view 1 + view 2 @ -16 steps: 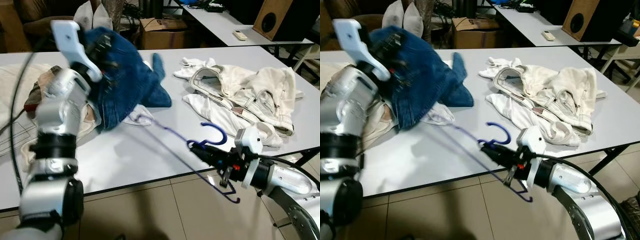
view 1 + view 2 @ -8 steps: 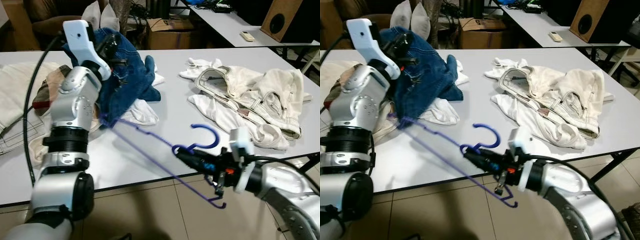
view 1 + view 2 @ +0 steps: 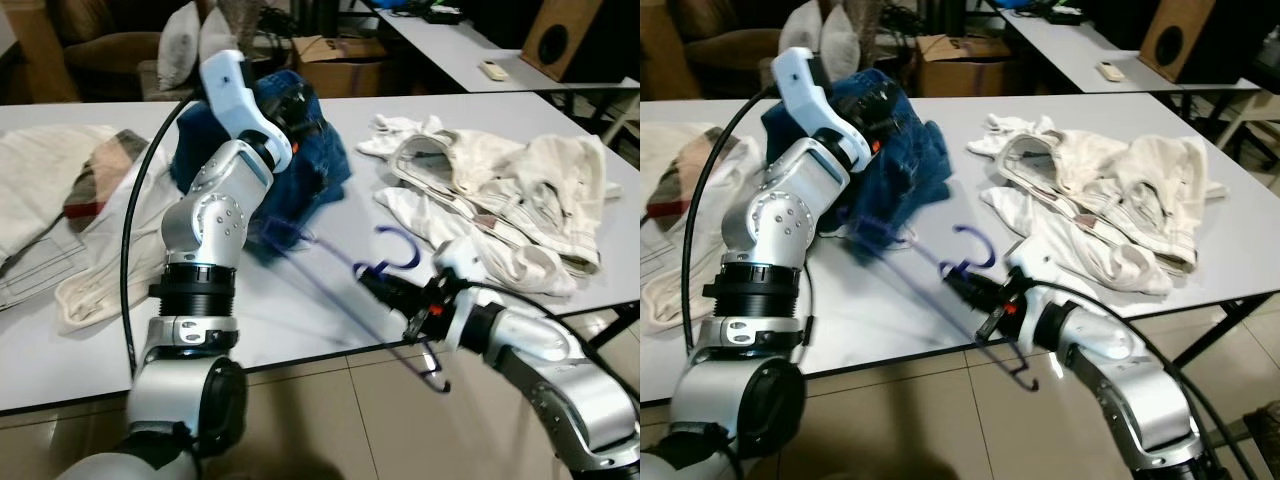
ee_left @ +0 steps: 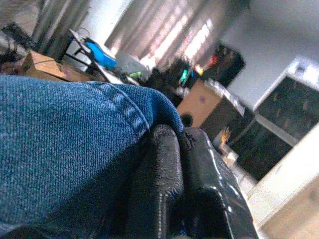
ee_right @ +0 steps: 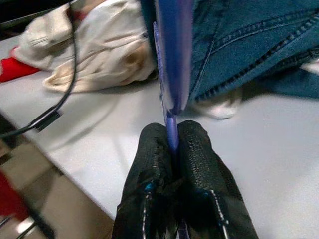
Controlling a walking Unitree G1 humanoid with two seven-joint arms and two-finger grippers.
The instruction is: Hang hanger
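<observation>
The right claw point(image 3: 375, 287) pinches the blue hanger point(image 3: 400, 262) over the white worktop's point(image 3: 300, 320) front edge, while the left claw point(image 4: 182, 144) pinches the lifted denim garment point(image 3: 310, 160).

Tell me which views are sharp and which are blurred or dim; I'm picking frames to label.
Left eye view: evenly lit, but the purple hanger smears into a streak. Right eye view: same smear, white clothes crisp. Left wrist view: denim sharp, room behind soft and hazy, left gripper in shade. Right wrist view: right gripper fairly sharp, background clothes soft.
</observation>
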